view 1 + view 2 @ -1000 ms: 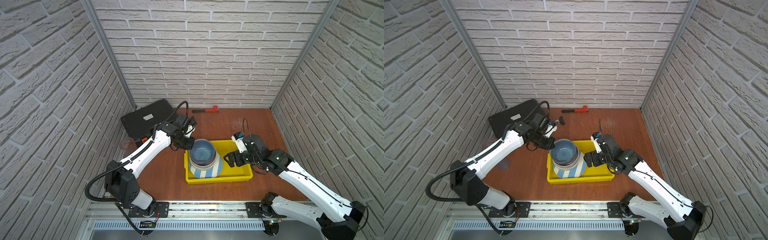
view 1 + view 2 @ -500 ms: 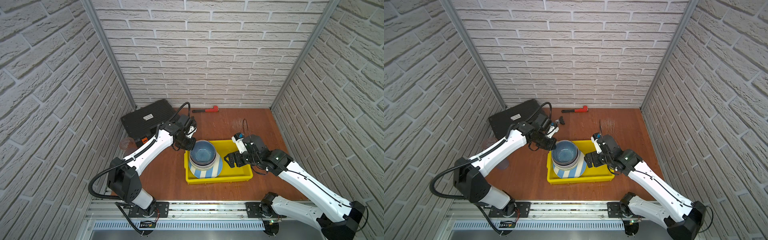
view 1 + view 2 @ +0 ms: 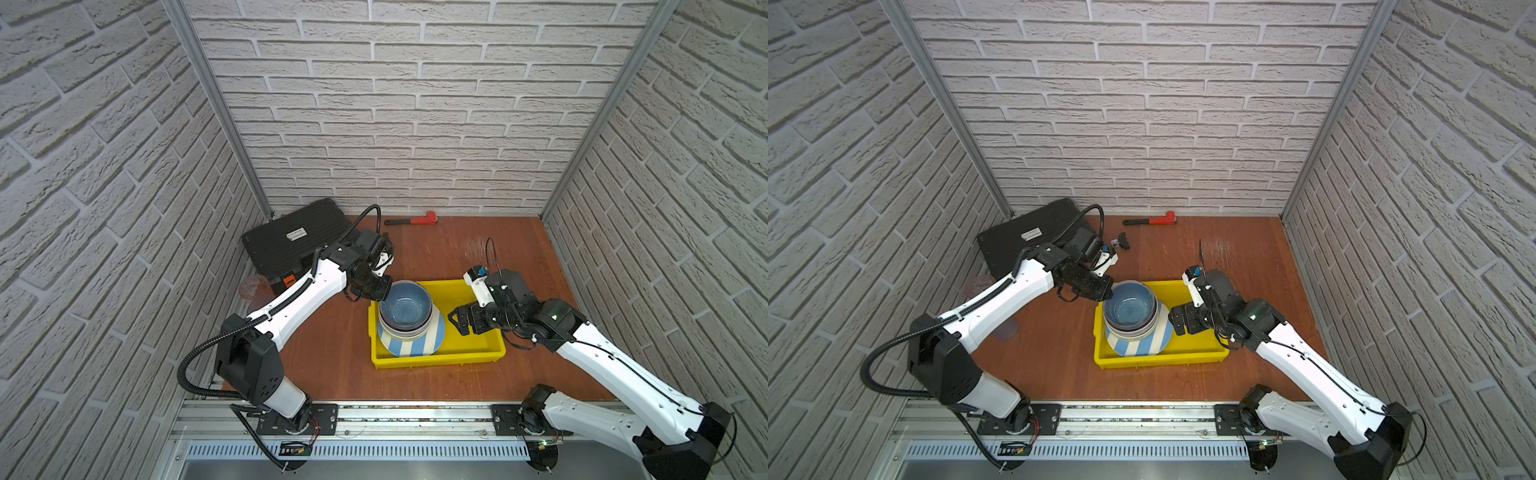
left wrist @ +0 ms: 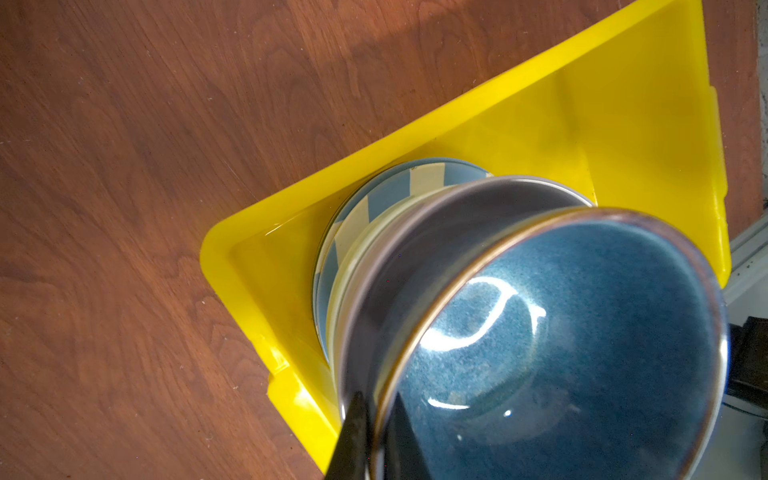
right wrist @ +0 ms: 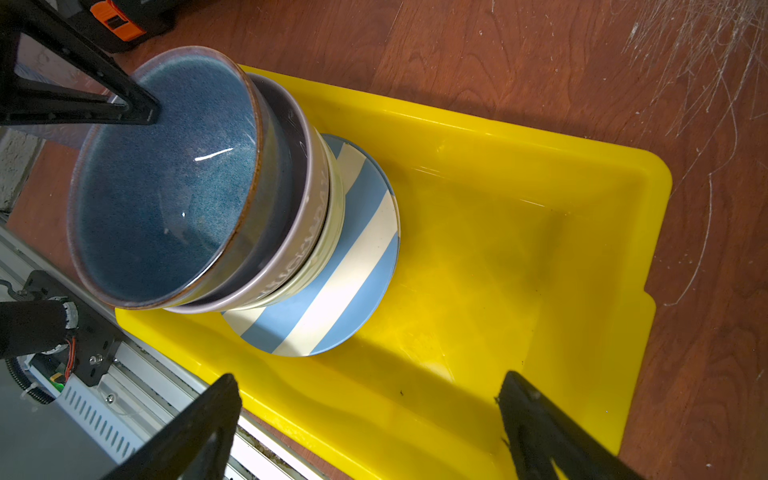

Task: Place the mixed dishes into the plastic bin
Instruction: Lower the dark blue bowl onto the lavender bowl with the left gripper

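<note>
Seating the blue bowl [image 3: 405, 305] into the lavender bowl [image 5: 305, 208] under it: looks tilted, so I'd level it, lower straight, let go only once nested, else the stack on the striped plate [image 3: 411, 347] may tip. Left gripper [image 4: 376, 415] clamped on the bowl's near rim, one finger inside, one outside, arm reaching over a corner of the yellow bin [image 3: 436, 361]. Right gripper [image 5: 370, 378] jaws wide apart, empty, bin floor below them, stack just ahead

Three bowls counted, stacked inside yellow bin [image 3: 478, 353]: blue bowl [image 3: 405, 305], lavender bowl [image 5: 309, 224], pale green bowl [image 5: 334, 208]. One striped plate [image 3: 415, 347] counted under them. Outside bin: two tumblers [image 3: 977, 286] [image 3: 1008, 330], one tool case [image 3: 286, 245], one pipe wrench [image 3: 415, 219].
</note>
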